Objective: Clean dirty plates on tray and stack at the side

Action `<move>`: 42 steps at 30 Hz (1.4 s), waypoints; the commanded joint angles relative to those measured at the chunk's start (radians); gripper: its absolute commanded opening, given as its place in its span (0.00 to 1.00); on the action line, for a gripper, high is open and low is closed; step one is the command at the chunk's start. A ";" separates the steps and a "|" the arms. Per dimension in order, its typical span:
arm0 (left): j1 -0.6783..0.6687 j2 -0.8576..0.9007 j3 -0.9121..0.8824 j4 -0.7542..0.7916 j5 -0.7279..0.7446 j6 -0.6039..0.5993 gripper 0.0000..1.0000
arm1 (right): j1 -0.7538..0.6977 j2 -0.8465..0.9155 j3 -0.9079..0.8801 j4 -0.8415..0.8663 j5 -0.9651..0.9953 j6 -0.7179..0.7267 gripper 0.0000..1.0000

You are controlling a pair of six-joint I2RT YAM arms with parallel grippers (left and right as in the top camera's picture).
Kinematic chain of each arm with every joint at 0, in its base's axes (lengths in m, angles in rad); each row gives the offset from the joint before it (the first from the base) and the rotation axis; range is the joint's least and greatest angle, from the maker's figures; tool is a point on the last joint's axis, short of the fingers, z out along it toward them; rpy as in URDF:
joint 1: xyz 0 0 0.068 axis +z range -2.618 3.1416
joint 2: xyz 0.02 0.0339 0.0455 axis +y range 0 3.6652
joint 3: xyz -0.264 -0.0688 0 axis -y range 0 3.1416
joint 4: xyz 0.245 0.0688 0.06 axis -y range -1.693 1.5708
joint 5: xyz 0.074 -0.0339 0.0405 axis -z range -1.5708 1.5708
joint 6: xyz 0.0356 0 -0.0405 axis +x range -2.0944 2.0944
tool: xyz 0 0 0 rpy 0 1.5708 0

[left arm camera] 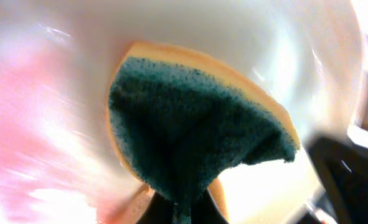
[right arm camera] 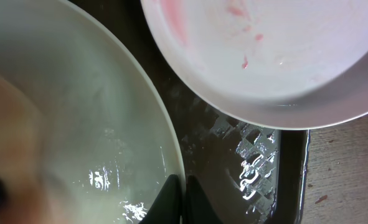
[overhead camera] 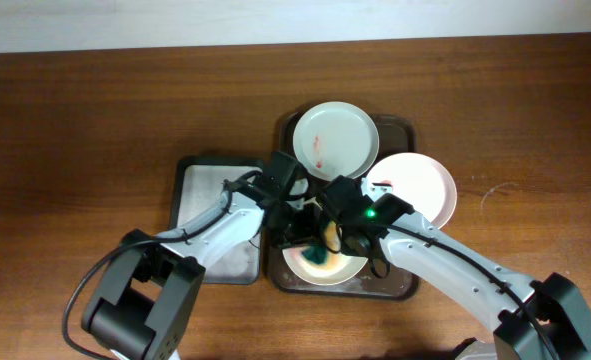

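Far left: small tray with a whitish inside, just beside the tray.

Left of centre: left gripper, clamped on one end of the green-and-yellow sponge. Sponge set against the inside of the near plate.

Centre front: near plate at the front of the tray, white, wet and glossy in the wrist views. Pinkish-red smear on the exposed part.

Centre back: far plate, flat at the back of the tray, with a red smear left of its middle.

Right of centre: right gripper, fingers pinched on the near plate's rim, apparently to steady it.

Far right: pink plate, with faint red streaks inside, lying partly over the tray's right rim and close to the near plate. Touching or apart: cannot tell.

Handling, by judgement:
- **Plates:** rigid, light, probably breakable, slick from water and smear.
- **Grip:** best taken at the raised rim, one finger inside and one outside, then lifted level to prevent sliding.
- **Sponge:** soft and compressible, secure under a firm pinch.
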 commanded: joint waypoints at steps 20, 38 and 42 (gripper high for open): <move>0.011 -0.079 0.110 -0.210 -0.438 -0.004 0.00 | -0.045 -0.014 0.006 -0.039 -0.012 -0.051 0.04; 0.282 -0.368 -0.008 -0.377 -0.679 0.185 0.07 | -0.336 0.129 0.003 0.101 -0.525 -0.502 0.25; 0.301 -0.368 -0.148 -0.240 -0.659 0.185 0.38 | -0.336 0.171 0.003 0.159 -0.573 -0.501 0.18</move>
